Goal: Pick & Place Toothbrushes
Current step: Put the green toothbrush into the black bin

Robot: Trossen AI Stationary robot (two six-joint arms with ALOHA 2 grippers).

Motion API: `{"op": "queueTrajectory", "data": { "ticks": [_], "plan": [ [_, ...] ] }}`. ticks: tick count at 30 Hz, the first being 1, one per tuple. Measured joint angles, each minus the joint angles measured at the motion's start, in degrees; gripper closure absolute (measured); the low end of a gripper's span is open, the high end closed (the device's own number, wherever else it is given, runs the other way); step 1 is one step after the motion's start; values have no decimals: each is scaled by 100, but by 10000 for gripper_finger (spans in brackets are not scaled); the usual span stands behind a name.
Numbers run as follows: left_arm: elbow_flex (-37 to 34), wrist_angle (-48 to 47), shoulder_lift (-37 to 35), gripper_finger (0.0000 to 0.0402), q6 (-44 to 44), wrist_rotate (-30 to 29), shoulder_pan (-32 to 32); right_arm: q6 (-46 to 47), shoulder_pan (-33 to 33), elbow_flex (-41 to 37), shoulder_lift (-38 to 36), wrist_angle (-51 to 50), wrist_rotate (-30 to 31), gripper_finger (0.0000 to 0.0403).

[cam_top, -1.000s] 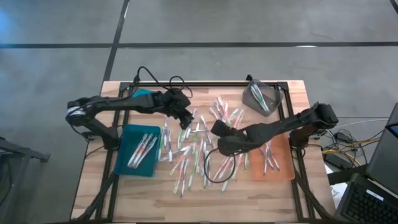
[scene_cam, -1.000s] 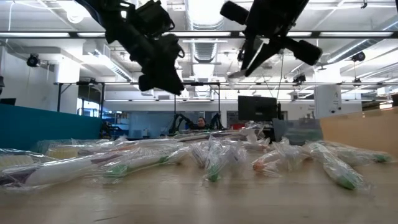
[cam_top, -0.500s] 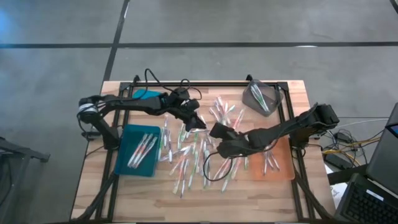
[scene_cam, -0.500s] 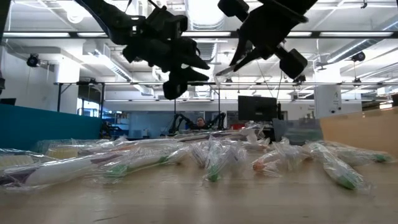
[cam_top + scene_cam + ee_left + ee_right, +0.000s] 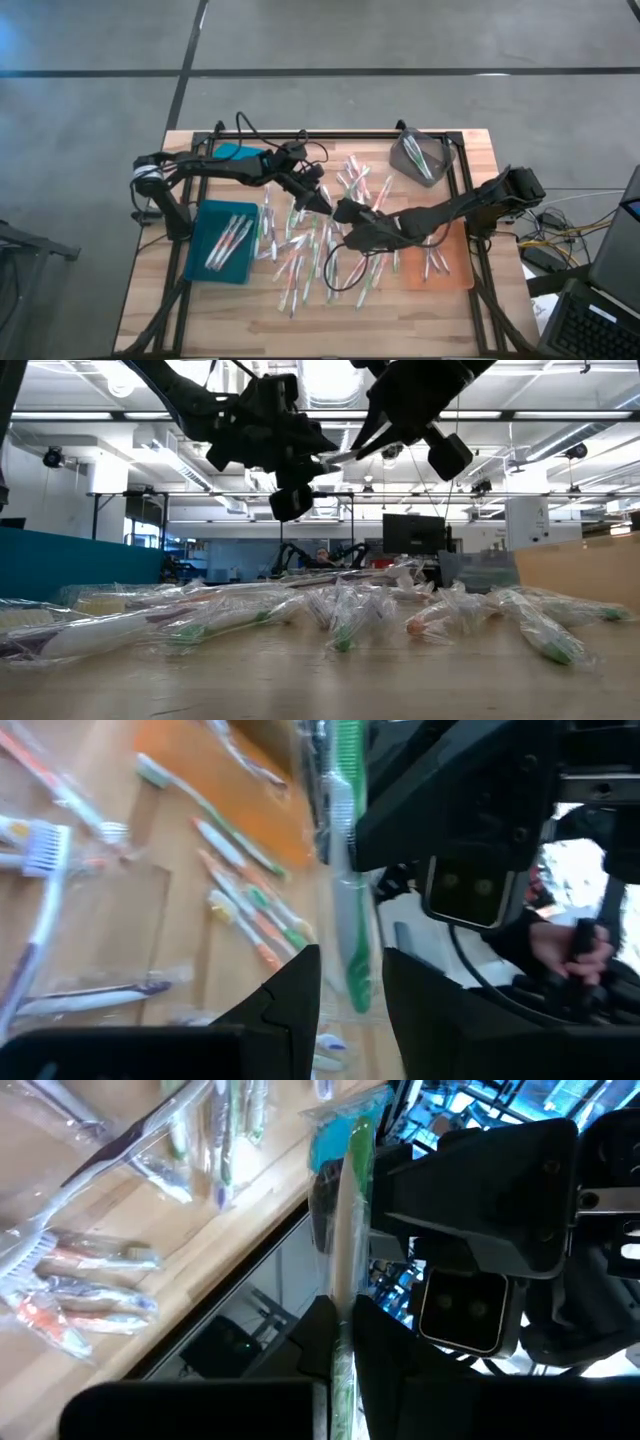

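My right gripper: jaws clamped on a wrapped green toothbrush, raised above the table.
My left gripper: jaws partly open around that toothbrush's far end.
Other toothbrushes: scattered across the wooden table.

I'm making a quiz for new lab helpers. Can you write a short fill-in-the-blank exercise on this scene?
1. The right hand is shut on a wrapped toothbrush whose handle is ____.
2. The left hand, open, faces that toothbrush in the air above the ____.
3. The tray on the table's left side is coloured ____.
4. The tray on the right side is coloured ____.

Missing words: green; table; teal; orange
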Motion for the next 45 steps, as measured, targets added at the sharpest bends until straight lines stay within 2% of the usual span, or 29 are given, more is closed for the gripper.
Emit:
{"op": "queueTrajectory", "data": {
  "ticks": [14,24,28,33,39,45],
  "plan": [
    [0,157,-4,291,-141,107,-22,-4,-34,0,0,405,-193,389],
    [2,138,-11,358,-192,86,-17,-22,-54,0,0,410,-256,389],
    [0,135,-11,368,-245,92,-17,-24,-50,0,0,403,-256,387],
    [2,149,-11,361,-253,63,-20,2,-50,0,0,390,-270,352],
    [2,199,-11,378,-251,27,-22,24,-54,0,0,390,-283,303],
    [2,259,-11,374,-209,-104,-5,71,44,0,-168,335,369,277]
  ]
}}
